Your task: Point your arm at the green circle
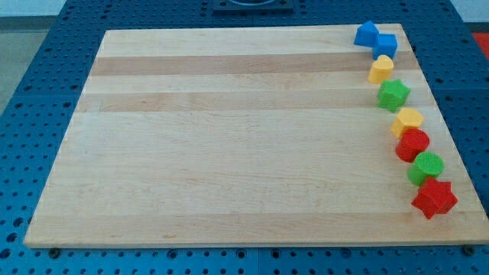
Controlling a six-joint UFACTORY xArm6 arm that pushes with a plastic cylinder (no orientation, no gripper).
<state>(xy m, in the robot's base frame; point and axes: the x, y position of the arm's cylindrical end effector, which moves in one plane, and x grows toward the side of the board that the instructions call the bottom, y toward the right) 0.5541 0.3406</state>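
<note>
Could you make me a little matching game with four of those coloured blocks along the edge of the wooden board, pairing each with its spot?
Blocks:
1. green circle
2. red star
3. green star
4. blue cube

Places:
A. lowest in the line, nearest the view's bottom
B. near the view's top right corner, beside another blue block
C. between two yellow blocks
D. between two red blocks

Pairs: 1-D, 2-A, 3-C, 4-B.

My tip does not show in this view, so I cannot place it against the blocks.
</note>
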